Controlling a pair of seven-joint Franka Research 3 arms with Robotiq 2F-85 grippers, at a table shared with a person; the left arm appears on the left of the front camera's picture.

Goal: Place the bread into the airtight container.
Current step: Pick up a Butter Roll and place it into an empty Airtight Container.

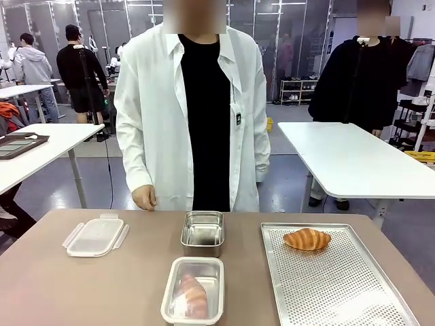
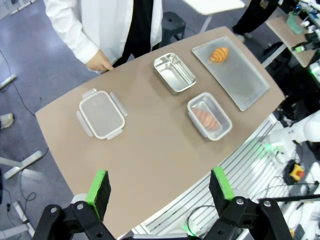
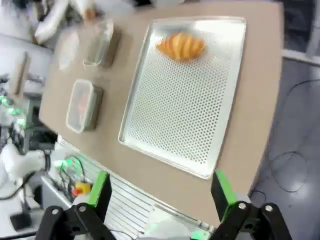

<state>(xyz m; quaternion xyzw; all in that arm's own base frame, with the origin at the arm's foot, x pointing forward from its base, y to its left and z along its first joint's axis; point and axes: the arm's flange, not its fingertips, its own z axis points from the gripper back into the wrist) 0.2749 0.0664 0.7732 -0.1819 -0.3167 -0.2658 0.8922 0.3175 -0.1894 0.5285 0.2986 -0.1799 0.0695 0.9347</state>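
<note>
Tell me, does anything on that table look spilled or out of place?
Nothing stands out: the croissant lies on the tray, another bread sits in the near container, the second container is empty, the lid lies flat.

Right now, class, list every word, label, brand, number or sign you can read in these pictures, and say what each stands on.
Readable text: none in any view.
Too small to read: the badge on the person's white shirt.
No print shows on the tray, the lid, the near container or the far container.
</note>
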